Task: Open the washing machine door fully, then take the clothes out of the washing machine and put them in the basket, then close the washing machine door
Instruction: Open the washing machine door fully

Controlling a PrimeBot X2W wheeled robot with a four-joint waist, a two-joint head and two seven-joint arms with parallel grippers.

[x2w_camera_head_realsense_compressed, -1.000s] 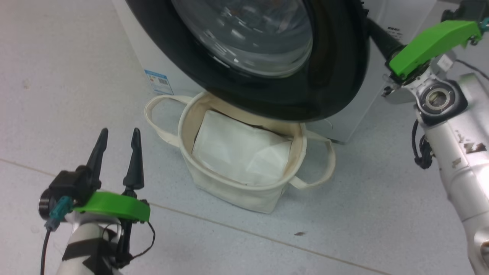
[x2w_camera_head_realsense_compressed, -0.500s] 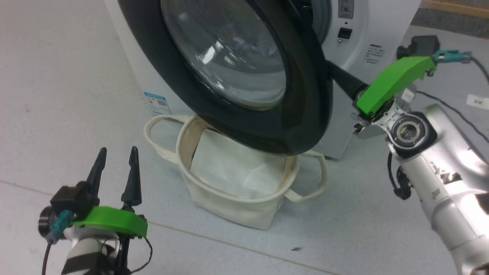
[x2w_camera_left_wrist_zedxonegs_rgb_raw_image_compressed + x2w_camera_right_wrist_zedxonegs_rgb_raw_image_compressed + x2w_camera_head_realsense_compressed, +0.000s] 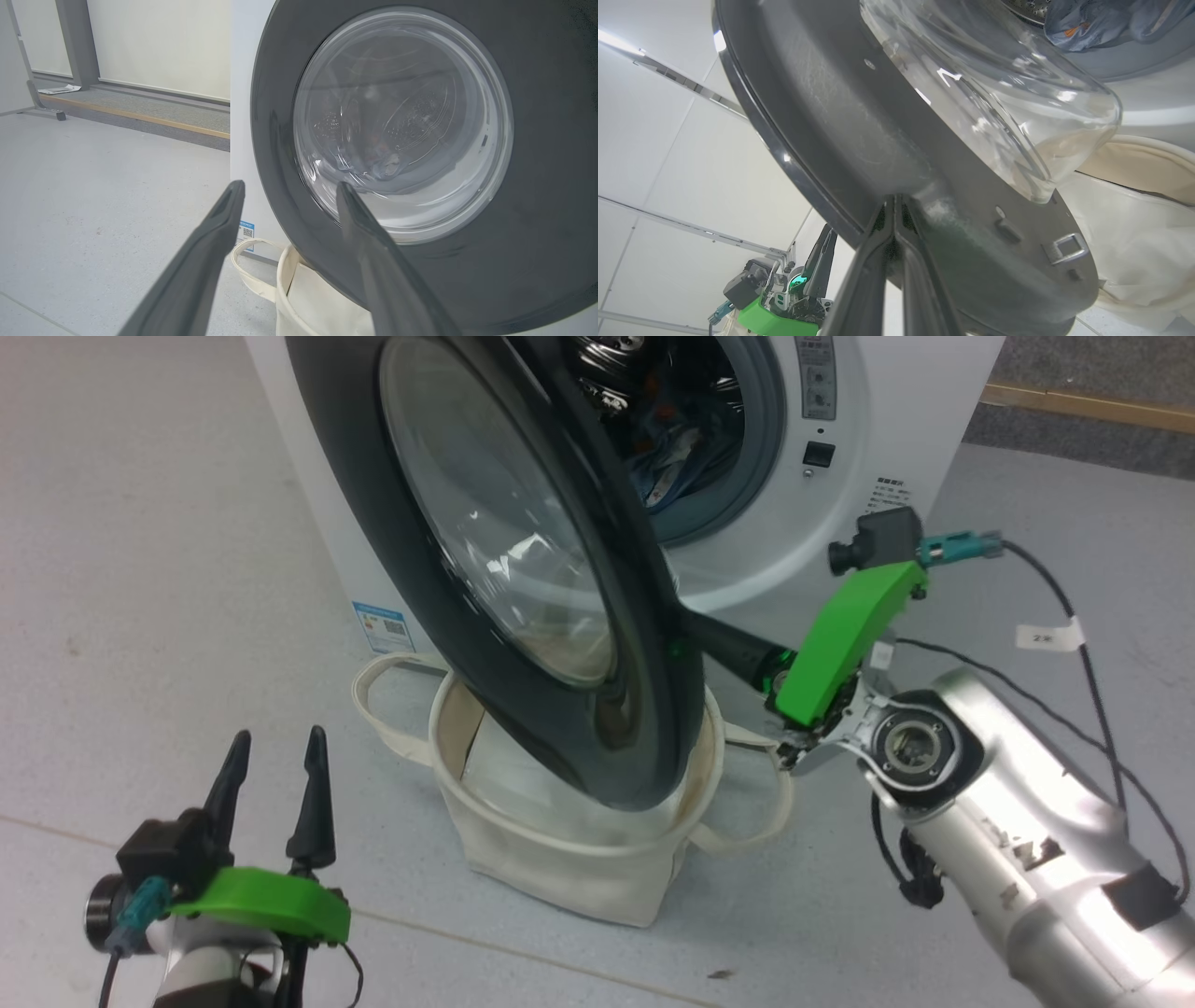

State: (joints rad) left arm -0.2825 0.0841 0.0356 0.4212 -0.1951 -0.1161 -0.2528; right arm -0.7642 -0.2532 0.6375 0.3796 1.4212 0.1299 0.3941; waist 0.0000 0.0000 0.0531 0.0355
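Head view suggests the door-opening step: the door (image 3: 509,560) stands half open over the basket (image 3: 560,859), right gripper (image 3: 893,210) pinched shut, empty, against its inner face, left gripper (image 3: 277,747) spread wide, empty, clothes (image 3: 667,457) inside the machine (image 3: 915,420); next, probably push it fully aside.

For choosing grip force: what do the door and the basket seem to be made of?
The washing machine door: glossy black ring, likely plastic, around a clear bowl, probably glass, judging by sharp reflections. The basket: matte cream cloth, seemingly canvas; soft seams.
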